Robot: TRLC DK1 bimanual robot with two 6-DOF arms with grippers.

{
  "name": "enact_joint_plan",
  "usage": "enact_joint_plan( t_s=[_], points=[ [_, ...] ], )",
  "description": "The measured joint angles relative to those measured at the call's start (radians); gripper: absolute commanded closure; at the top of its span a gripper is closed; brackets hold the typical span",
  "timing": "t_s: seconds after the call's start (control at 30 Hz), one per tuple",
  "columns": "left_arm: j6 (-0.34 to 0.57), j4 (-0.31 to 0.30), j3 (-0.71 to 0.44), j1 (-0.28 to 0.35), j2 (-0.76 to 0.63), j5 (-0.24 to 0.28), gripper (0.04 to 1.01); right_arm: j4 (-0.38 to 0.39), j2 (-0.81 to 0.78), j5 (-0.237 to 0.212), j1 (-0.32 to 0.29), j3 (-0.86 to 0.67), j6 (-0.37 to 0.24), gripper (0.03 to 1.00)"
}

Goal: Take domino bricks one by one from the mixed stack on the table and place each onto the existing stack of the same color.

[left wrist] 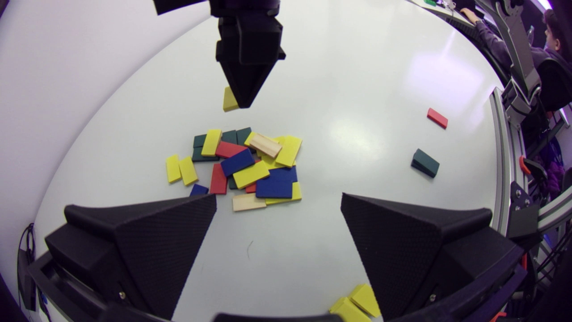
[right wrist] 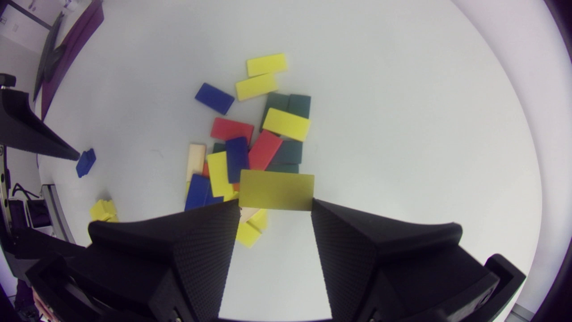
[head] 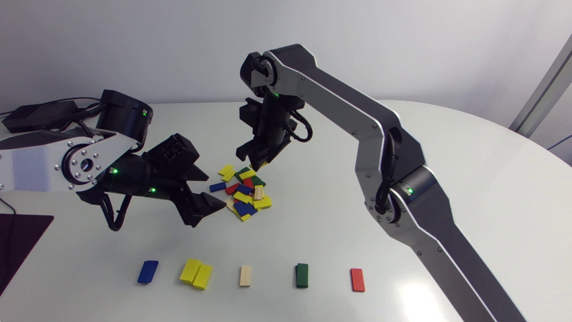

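Observation:
The mixed pile (head: 243, 192) of yellow, blue, red, green and wooden bricks lies mid-table. Just above its far side hangs my right gripper (head: 258, 164), shut on a yellow brick (right wrist: 276, 189) held flat between its fingertips; the same yellow brick (left wrist: 229, 99) shows beside the right gripper (left wrist: 244, 96) in the left wrist view. My left gripper (head: 208, 190) stands open to the left of the pile, nothing between its fingers (left wrist: 170, 250). Near the front edge sit the blue stack (head: 148, 271), yellow stack (head: 196, 273), wooden stack (head: 245, 275), green stack (head: 302, 275) and red stack (head: 357, 280).
A dark mat (head: 20, 235) lies at the table's left edge, and a black box with cables (head: 38, 114) at the back left. Bare tabletop (head: 469, 147) spreads to the right of the pile and between pile and stacks.

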Motion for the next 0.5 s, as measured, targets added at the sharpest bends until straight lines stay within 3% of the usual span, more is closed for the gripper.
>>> enact_joint_plan(
  t_s=[0.17, 0.33, 0.5],
  points=[
    [-0.004, -0.006, -0.001, -0.014, -0.023, 0.0, 0.054, 0.014, -0.1, 0.0, 0.027, -0.174, 0.019, 0.664],
    [-0.006, -0.006, -0.018, -0.014, -0.049, 0.0, 0.054, 0.157, -0.274, 0.003, 0.056, -0.483, 0.029, 0.664],
    [-0.015, -0.006, -0.038, -0.014, -0.052, -0.001, 0.054, 0.264, -0.4, 0.003, 0.09, -0.699, 0.03, 0.664]
  ],
)
